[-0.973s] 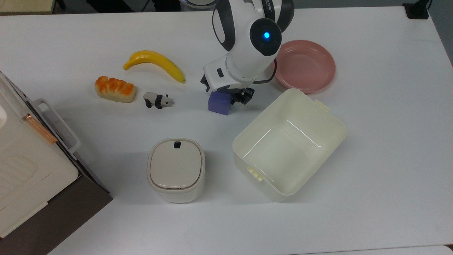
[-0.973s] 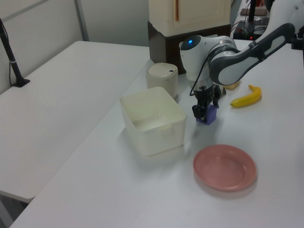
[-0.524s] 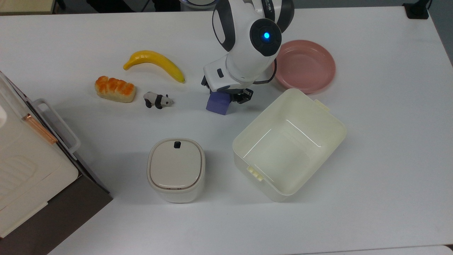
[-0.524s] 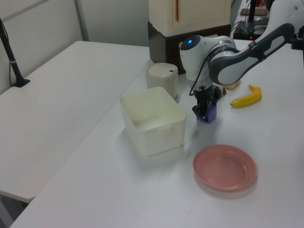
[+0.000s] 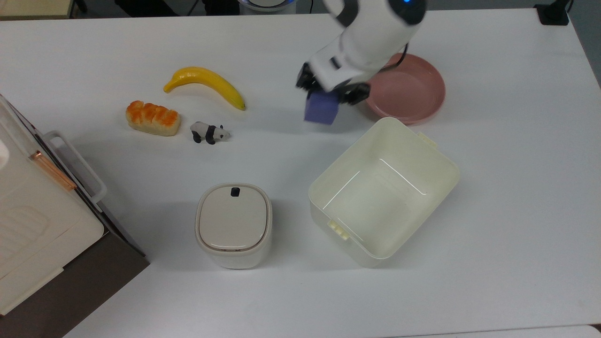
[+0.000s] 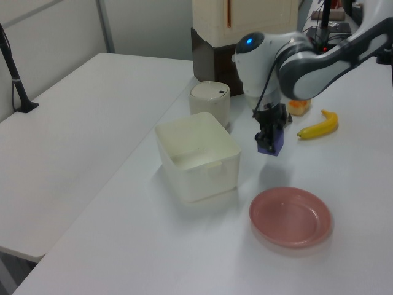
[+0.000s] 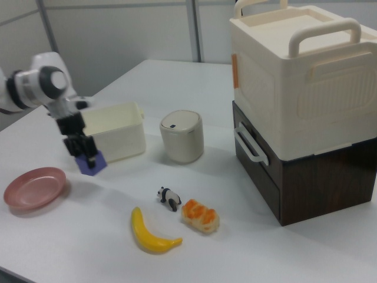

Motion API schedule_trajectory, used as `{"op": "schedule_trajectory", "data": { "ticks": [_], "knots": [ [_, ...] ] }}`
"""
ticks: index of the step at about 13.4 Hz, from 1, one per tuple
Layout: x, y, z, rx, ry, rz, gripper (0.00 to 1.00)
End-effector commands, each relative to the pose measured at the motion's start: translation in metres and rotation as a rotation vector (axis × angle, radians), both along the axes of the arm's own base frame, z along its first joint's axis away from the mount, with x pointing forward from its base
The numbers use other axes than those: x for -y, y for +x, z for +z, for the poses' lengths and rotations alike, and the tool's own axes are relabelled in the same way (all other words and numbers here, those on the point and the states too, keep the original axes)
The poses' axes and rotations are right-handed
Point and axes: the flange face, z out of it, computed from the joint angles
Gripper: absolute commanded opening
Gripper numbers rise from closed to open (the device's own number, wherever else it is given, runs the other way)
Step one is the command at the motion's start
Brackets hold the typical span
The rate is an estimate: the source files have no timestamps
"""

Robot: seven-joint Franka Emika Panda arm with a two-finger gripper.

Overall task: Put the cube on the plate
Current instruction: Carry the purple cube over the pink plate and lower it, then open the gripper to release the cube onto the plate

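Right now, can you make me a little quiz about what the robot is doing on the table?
1. True or false: the small purple-blue cube sits on the white table.
2. What lies in the round pink plate? A) a cube B) a panda C) nothing
3. Which toy animal stands between the orange-glazed bread and the cube in the top view?

Key: 1. False, the gripper holds it in the air. 2. C. 3. The black-and-white panda.

Top view: straight down over the desk (image 5: 516, 188). Left view: low, from the plate (image 6: 290, 216) end, facing along the desk toward the stacked boxes (image 6: 245, 31). Right view: opposite end, facing back. Shared by all: tub (image 7: 118, 132), plate, banana (image 7: 150, 233).
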Motion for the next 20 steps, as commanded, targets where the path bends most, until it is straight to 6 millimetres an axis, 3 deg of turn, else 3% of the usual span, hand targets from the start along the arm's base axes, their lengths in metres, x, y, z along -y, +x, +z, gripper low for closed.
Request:
{"op": "schedule_trajectory", "data": {
  "ticks": [1, 5, 8, 11, 12, 13, 14, 20],
  "knots": [
    [-0.048, -0.039, 0.023, -0.033, -0.014, 0.102, 0.0],
    [-0.111, -0.071, 0.019, 0.01, -0.025, 0.065, 0.0],
    [-0.147, -0.087, 0.002, 0.021, -0.031, 0.036, 0.0],
    [-0.165, -0.096, -0.017, 0.003, -0.04, 0.025, 0.0],
    [-0.169, -0.1, -0.018, 0.004, -0.044, 0.026, 0.16],
    [-0.17, -0.101, -0.019, 0.003, -0.044, 0.027, 0.69],
    [-0.171, -0.102, -0.019, 0.004, -0.05, 0.032, 1.0],
    [-0.175, -0.105, -0.018, 0.024, -0.066, 0.035, 1.0]
  ]
}}
